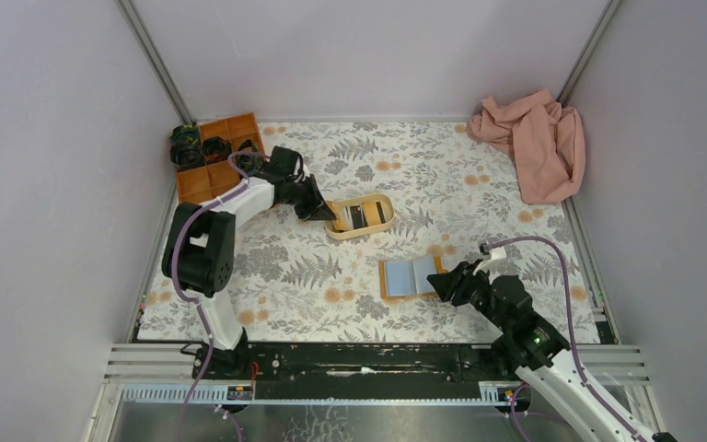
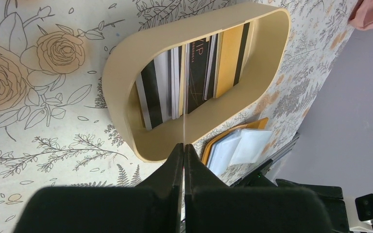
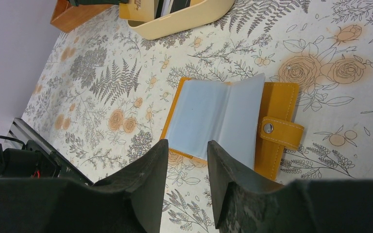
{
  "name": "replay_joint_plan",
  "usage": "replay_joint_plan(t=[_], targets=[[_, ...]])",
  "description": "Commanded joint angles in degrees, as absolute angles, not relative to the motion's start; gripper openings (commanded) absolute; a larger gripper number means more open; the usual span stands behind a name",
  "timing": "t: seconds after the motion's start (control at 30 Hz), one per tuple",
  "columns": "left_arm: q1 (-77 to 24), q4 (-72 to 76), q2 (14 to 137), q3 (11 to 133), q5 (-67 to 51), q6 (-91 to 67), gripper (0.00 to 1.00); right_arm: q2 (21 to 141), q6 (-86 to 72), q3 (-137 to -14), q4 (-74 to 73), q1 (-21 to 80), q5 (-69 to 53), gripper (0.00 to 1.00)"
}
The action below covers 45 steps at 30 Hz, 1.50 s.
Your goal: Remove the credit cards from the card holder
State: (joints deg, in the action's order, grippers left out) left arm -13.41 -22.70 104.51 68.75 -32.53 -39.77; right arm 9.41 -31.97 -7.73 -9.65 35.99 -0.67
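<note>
A floral-patterned desk (image 1: 267,276) sits between plain grey walls. From above, the left end effector (image 1: 324,214) is at the near end of the beige tray (image 1: 361,237). The card holder (image 1: 410,276) lies open in the middle of the desk, with the right end effector (image 1: 444,279) just beside it. The left wrist view shows the fingers pinched shut on a thin card (image 2: 185,111), seen edge-on above the loose cards (image 2: 196,73) already in the tray. The release will probably go best low inside the rim, so that the card falls flat. In the right wrist view the fingers are spread apart and empty over the open, light-blue sleeves (image 3: 213,116). Whether any sleeve holds a card cannot be told.
</note>
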Motion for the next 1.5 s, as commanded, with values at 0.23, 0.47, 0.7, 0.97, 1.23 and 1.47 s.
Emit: replay_joint_plan(t=[0.23,0.47,0.7,0.97,1.23,1.47], targets=[[-13.0,-21.7,104.7,67.6,-30.5,-39.6,0.17,9.7,-32.1,-7.9,-7.6,36.2,-0.3,0.42],[-13.0,-24.8,103.8,68.0,-25.8,-38.0,0.40,10.2,-32.1,-7.8,-7.3,36.2,0.0,0.42],[-13.1,-27.3,99.9,67.6,-20.7,-37.8,0.47,10.7,-32.1,-8.0,-7.3,36.2,0.0,0.42],[-13.3,-28.4,90.4,64.8,-13.0,-38.5,0.47,11.6,-31.8,-7.9,-6.6,36.2,0.3,0.42],[-16.5,-9.5,68.1,45.6,-3.7,-42.8,0.43,13.5,-30.8,-7.7,-5.2,36.2,0.1,0.43],[-23.8,2.8,54.1,32.6,5.3,-39.8,0.40,16.2,-31.2,-8.1,-4.0,36.2,2.1,0.43]])
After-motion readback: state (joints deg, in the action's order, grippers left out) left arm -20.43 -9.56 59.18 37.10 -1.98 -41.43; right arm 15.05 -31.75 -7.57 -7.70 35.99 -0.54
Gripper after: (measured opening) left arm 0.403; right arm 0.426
